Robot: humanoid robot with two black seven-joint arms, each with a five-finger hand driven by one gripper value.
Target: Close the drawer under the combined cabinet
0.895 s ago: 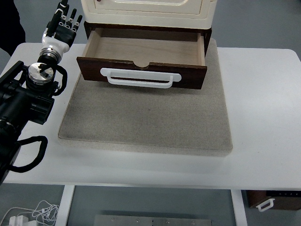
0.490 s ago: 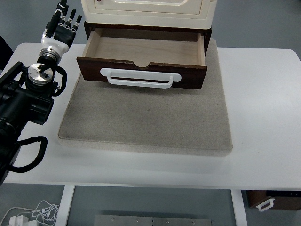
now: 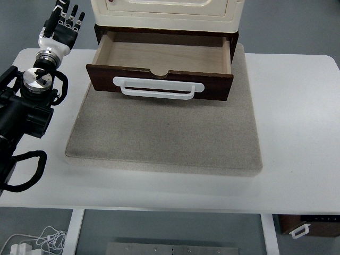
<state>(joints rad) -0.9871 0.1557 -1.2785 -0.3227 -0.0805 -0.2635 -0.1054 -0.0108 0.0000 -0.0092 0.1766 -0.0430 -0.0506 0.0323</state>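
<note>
Under one cabinet [image 3: 164, 10], one drawer [image 3: 159, 69] stands open; left robot hand [image 3: 61, 29] spread, empty.

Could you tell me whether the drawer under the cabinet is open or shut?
Open: the drawer is pulled out and its empty wooden inside shows.

Only the left arm [image 3: 24, 111] shows, coming in from the lower left edge and reaching up along that side of the picture. Its black, jointed body carries looping black cables, and a round silver joint [image 3: 36, 78] sits on top near the wrist. Past that, a white wrist section leads to the left hand [image 3: 59, 29] at the top left corner. The hand is dark, with its fingers [image 3: 62, 16] held straight and slightly spread, pointing away from the robot, and holding nothing.
</note>
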